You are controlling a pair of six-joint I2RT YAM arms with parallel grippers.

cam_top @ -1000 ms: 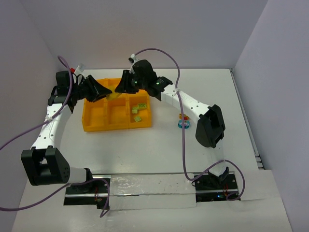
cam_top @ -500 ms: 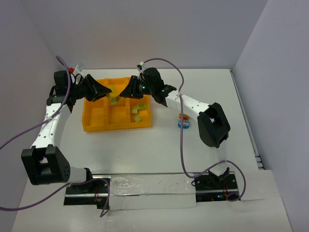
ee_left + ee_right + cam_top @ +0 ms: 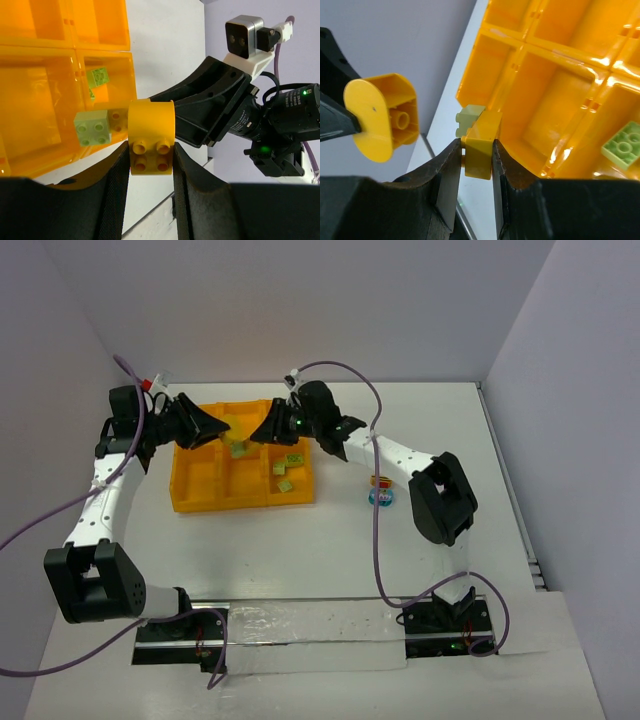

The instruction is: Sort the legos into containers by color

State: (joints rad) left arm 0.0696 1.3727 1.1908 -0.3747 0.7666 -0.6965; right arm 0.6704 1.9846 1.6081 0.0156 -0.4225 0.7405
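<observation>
on the white desk [image 3: 300,550], with pale grey-purple walls [image 3: 300,300] around it, sits a flat orange-yellow plastic tray [image 3: 220,503] with six square boxes. three lime green studded bricks [image 3: 290,465] lie at the tray's right end. over the tray, the left claw [image 3: 150,160] is squeezed tight on a yellow brick with a round end [image 3: 151,135]. facing it, the right claw [image 3: 476,150] pinches a small yellow brick [image 3: 481,145] with a pale green brick [image 3: 469,119] stuck to it. a little red and blue stack [image 3: 380,490] stands on the desk, right of the tray.
</observation>
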